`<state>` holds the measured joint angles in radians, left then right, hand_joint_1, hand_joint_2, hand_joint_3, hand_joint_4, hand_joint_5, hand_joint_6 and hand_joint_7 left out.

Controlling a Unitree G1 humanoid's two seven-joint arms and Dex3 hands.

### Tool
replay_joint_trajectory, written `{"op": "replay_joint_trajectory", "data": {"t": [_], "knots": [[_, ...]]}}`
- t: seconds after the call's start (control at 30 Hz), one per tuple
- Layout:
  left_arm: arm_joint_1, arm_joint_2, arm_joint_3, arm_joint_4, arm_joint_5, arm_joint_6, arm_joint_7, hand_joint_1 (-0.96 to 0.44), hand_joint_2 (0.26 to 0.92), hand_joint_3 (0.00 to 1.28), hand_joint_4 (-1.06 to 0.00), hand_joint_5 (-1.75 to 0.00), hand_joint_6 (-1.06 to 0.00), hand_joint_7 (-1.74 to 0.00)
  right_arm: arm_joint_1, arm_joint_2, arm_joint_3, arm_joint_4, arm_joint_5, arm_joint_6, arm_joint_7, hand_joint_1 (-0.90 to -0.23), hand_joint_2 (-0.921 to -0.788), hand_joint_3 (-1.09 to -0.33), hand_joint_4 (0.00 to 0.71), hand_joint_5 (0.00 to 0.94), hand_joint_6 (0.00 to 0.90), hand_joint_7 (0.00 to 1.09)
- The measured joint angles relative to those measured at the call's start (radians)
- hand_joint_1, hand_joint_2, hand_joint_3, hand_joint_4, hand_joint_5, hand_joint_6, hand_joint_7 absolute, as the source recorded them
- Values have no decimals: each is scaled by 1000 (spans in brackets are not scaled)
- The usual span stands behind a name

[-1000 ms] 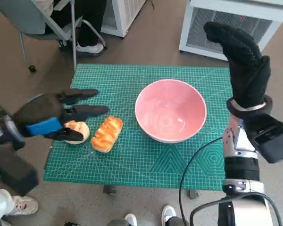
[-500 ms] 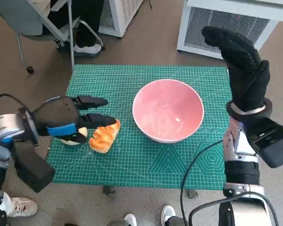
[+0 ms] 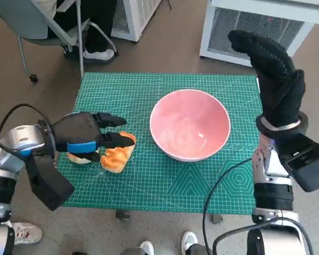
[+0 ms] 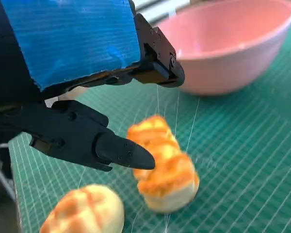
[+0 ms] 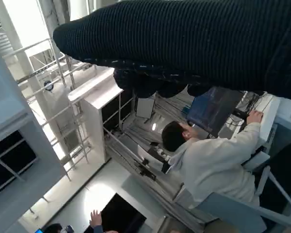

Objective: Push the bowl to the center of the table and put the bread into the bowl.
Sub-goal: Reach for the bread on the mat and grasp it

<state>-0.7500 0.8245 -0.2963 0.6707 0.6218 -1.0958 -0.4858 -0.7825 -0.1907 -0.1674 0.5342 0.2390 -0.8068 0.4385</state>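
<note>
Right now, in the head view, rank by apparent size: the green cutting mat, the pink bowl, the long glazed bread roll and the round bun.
1. Green cutting mat, largest.
2. Pink bowl.
3. Long glazed bread roll.
The round bun is mostly hidden by the left hand, so I cannot rank it fairly.

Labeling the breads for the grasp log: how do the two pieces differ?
The long bread is an elongated loaf with ridged segments; the round bread is a squat bun with a scored top. The long bread lies nearer the pink bowl, the round bread farther from it. The left hand hovers with fingers over the long bread; the round bread sits mostly under its back. Both are golden-brown and lie on the green mat.
</note>
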Motion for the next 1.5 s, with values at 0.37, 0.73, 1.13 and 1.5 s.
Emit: {"op": "replay_joint_trajectory", "data": {"t": [0.37, 0.73, 1.13, 1.5], "knots": [[-24, 0, -66, 32, 94, -5, 54, -60, 866, 11, -357, 0, -457, -54, 17, -2, 1, -29, -7, 6, -26, -513, -921, -859, 225, 29, -1, 580], [-35, -21, -144, 97, 178, 19, 110, 16, 918, 47, -359, -4, -452, -52, 24, -2, 3, -46, -7, 10, -37, -514, -921, -858, 222, 34, -1, 579], [-84, -75, -218, 217, 230, 42, 248, 23, 921, 79, -515, -71, -567, -116, 29, -2, 6, -50, -6, 10, -41, -515, -921, -859, 217, 41, -1, 580], [-136, -120, -307, 328, 287, 46, 442, 2, 921, 152, -584, -1112, -555, -1204, 40, -2, 6, -64, -1, 15, -40, -517, -921, -873, 206, 50, -1, 576]]}}
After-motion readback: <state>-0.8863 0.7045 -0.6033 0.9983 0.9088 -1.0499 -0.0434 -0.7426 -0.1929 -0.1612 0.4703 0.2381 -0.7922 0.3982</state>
